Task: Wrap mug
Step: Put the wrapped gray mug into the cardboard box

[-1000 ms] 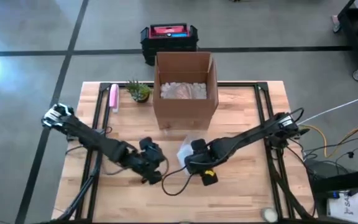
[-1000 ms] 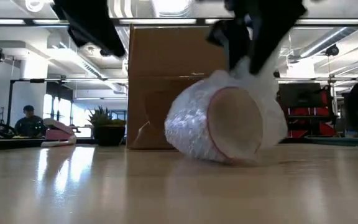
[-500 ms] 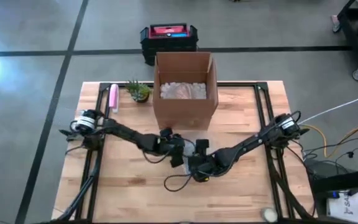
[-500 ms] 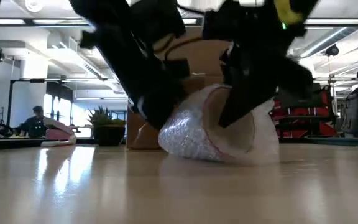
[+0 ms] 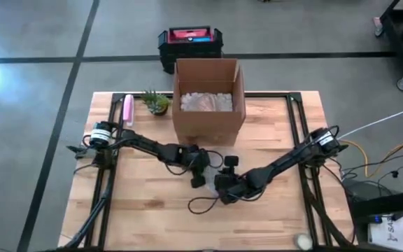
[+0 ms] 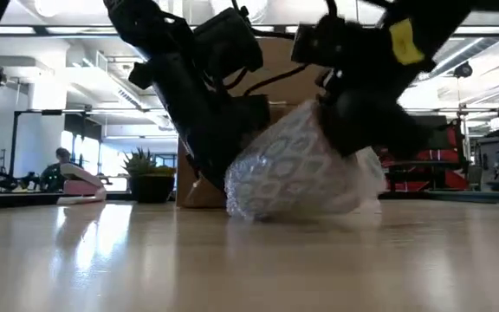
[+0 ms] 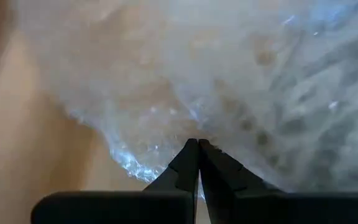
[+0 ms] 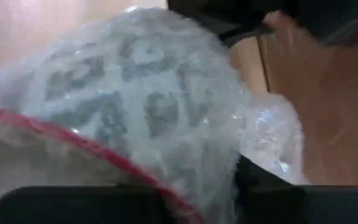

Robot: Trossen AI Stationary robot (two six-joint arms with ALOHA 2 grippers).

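Observation:
The mug (image 6: 294,173), grey-patterned with a red rim (image 8: 73,134), lies on its side near the table's middle, wrapped in bubble wrap (image 8: 272,134). In the high view it is a pale patch (image 5: 212,170) between the two grippers. My left gripper (image 7: 197,146) is shut, its tips against the wrap on the mug's left side (image 5: 200,168). My right gripper (image 5: 226,183) is at the mug's rim end, on the right in the low view (image 6: 366,121). My left gripper touches the bubble wrap (image 7: 166,134) with its shut fingertips, slanting steeply down from the table's left. Whether a layer sits between the tips, I cannot tell. My right gripper holds the wrapped mug at its rim end. One finger (image 8: 257,180) lies outside the wrapped wall; the mug hides the other. The mug rests on the table on its side.
An open cardboard box (image 5: 208,98) with pale filling stands just beyond the mug. A small plant (image 5: 156,103) and a pink object (image 5: 127,108) sit at the far left. A dark cable (image 5: 201,204) loops on the table nearer the front edge.
My left gripper has moved a short way right toward the mug and now meets its wrap. The mug has turned on the table: its opening faced the near edge, and now its patterned side does. My right gripper has stayed on it.

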